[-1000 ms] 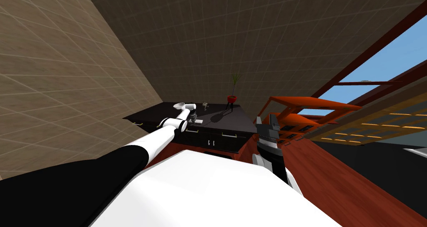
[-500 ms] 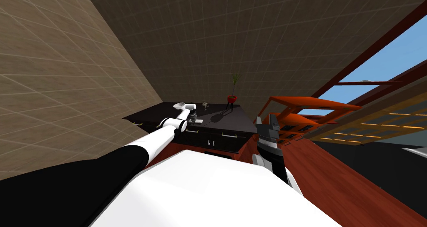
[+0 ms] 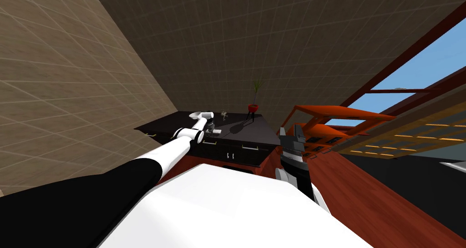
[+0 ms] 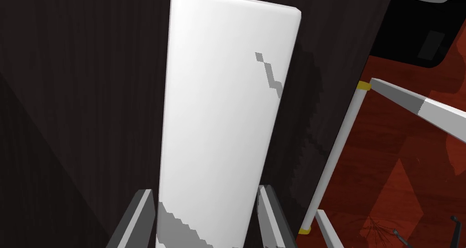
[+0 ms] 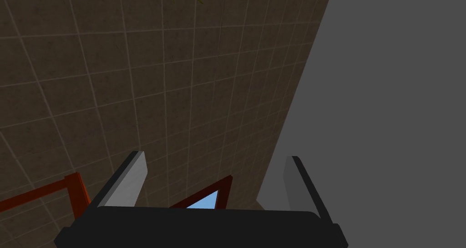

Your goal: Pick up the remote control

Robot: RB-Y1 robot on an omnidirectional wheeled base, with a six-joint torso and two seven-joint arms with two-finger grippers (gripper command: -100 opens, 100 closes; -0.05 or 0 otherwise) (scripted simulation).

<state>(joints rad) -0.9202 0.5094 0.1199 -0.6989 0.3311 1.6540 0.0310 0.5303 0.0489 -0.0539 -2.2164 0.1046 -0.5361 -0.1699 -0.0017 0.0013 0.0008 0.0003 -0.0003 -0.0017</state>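
Gripping the near end of the remote control [image 4: 223, 99], the left gripper [image 4: 205, 197] has its two grey fingers [image 4: 139, 218] drawn in narrow, one against each long side. The remote is a long, flat, plain white slab with rounded corners; a few stepped grey patches mark it, one between the fingers and a smaller one near its far edge. It lies flat on the top of a dark, almost black cabinet [image 4: 68, 99], close to the cabinet's front edge, where a pale bar handle [image 4: 334, 154] with yellow ends runs over red-brown floor [image 4: 391, 168]. Just left of centre in the head view, the remote [image 3: 217, 132] shows as a small white block under the left gripper [image 3: 210, 129]. A plant in a red pot [image 3: 253, 107] stands farther back on the cabinet [image 3: 248, 130]. Right of centre, the right gripper [image 3: 290, 131] is raised, its fingers [image 5: 129, 179] spread wide and empty.
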